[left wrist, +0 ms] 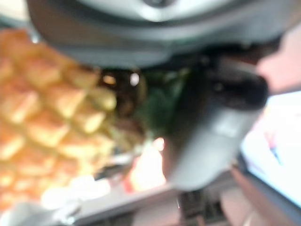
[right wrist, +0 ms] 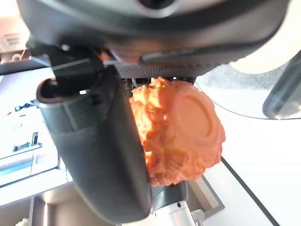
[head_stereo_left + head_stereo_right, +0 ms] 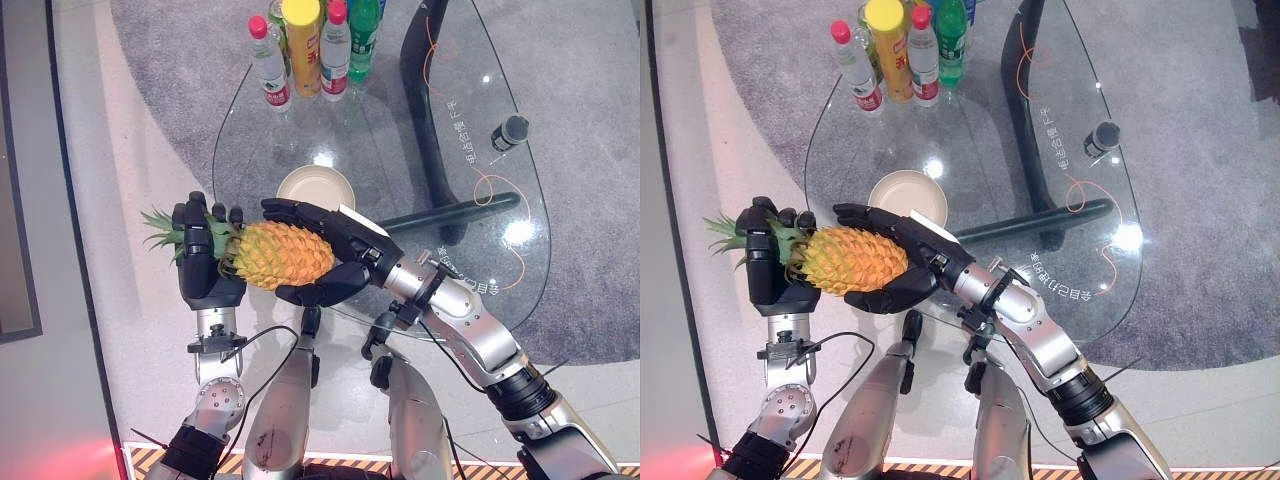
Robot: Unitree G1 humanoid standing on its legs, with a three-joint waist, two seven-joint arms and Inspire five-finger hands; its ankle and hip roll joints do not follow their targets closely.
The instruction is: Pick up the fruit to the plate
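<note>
Both hands are holding the pineapple [image 3: 283,254] in the lower left of the head views, off the near left edge of the glass tabletop [image 3: 400,150] and above the pale floor [image 3: 120,300]. The fruit is lying roughly level, its green crown [image 3: 175,232] pointing toward the left edge of the frame and its flat base facing right.

The left hand [image 3: 205,268] is coming up from the bottom left and is gripping the crown end, its fingers curling over the leaves and the top of the fruit. The right hand [image 3: 335,250] is reaching in from the lower right and is wrapping the orange body, fingers lying across the upper side and the thumb [image 3: 320,290] curling underneath. In the right wrist view the fruit's round base [image 2: 190,125] is in open view, clear of the dark palm.

The cream plate [image 3: 315,188] is resting on the tabletop just above the pineapple in the frame, near the table's left rim, and it is holding nothing. Several bottles [image 3: 310,50] are standing together at the far edge of the glass, at the top centre. A small dark cylinder [image 3: 509,132] is lying on the right part of the tabletop, beside an orange cord [image 3: 490,180] that is looping across the glass.
</note>
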